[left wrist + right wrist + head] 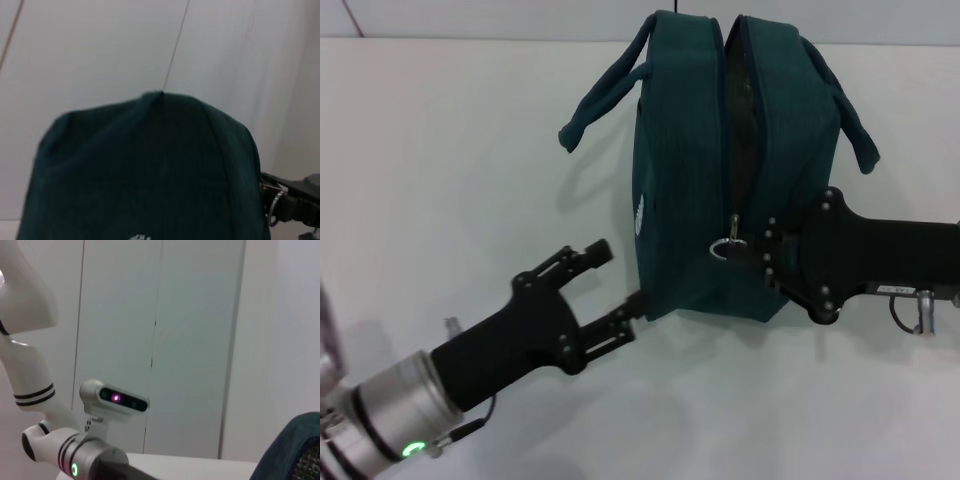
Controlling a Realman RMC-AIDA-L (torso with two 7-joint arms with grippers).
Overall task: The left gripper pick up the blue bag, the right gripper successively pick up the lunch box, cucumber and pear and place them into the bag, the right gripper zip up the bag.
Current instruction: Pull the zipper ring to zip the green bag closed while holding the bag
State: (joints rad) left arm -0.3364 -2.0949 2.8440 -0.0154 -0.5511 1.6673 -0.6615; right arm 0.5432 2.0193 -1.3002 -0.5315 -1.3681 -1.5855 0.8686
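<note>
Claws at the blue bag [720,170]
Right claw [752,250] pinches the zipper ring [725,246]; left claw [618,283] is spread apart beside it.

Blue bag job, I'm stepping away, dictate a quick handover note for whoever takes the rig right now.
Left gripper: open, beside the blue bag on its logo side, holding nothing.
Right gripper: at the near end of the bag's zipper, at the metal ring pull; whether it is clamped on the ring cannot be told.
The bag stands upright on the white table, handles flopped outward. The zipper line looks mostly open.
Lunch box, cucumber and pear are not visible on the table; presumably inside the bag, unconfirmed.
Left: pull the zipper fully shut, then pull both arms back.
</note>
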